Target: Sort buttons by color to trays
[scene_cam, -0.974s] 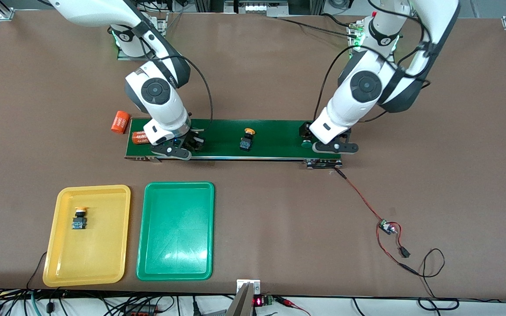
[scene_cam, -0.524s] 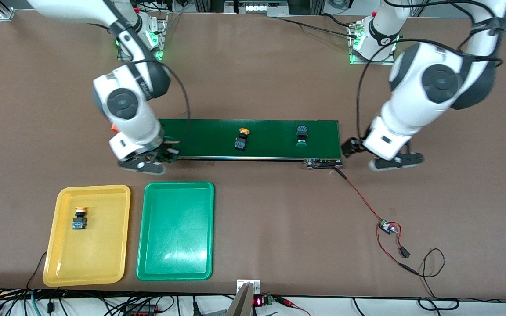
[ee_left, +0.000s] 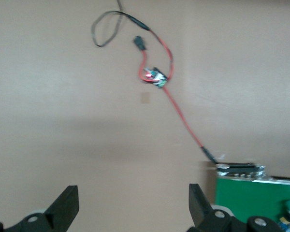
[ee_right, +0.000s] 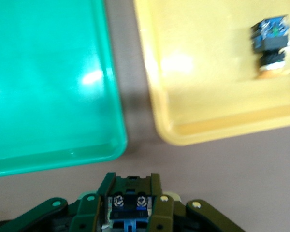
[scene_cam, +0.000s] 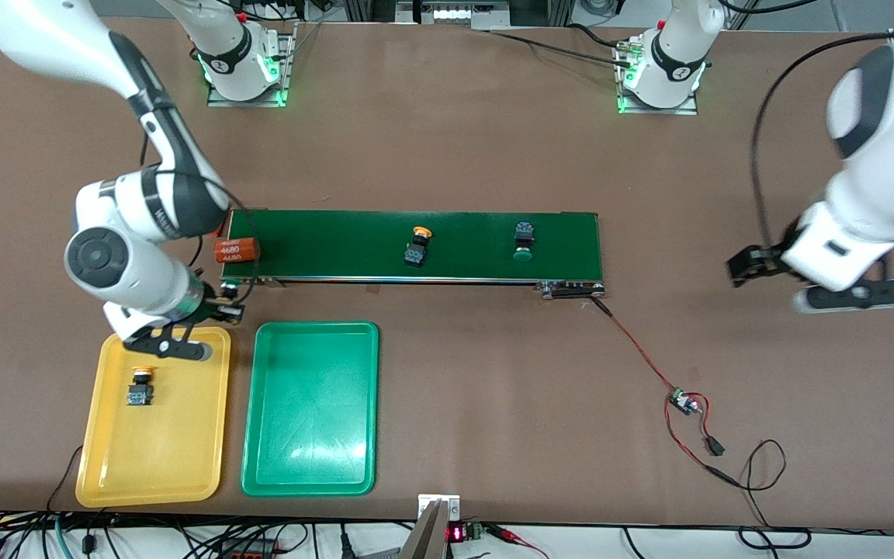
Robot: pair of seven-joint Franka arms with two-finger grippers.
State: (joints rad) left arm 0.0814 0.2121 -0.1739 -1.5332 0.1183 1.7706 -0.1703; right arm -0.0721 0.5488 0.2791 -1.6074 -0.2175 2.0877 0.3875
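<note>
A button (ee_right: 129,207) is pinched tight in the right gripper (scene_cam: 216,311), up by the 12 o'clock rim of the yellow tray (scene_cam: 164,450), likely to be dropped in the green one. Its cap is green. 1 yellow-capped button (scene_cam: 139,386) lies in that tray. At 12 o'clock from the green tray (scene_cam: 311,404), the conveyor belt (scene_cam: 338,241) carries an orange-capped button (scene_cam: 417,247) and a green-capped button (scene_cam: 524,241). The left gripper (ee_left: 133,195) moves over bare table, jaws wide.

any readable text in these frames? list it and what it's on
"4680": on the orange cylinder lying at the right arm's end of the conveyor belt; it repeats around the side, the other rows partly cut off.
Lettering on the right arm's wrist link: too small to read.
Red display at the table's near edge: digits unreadable.
</note>
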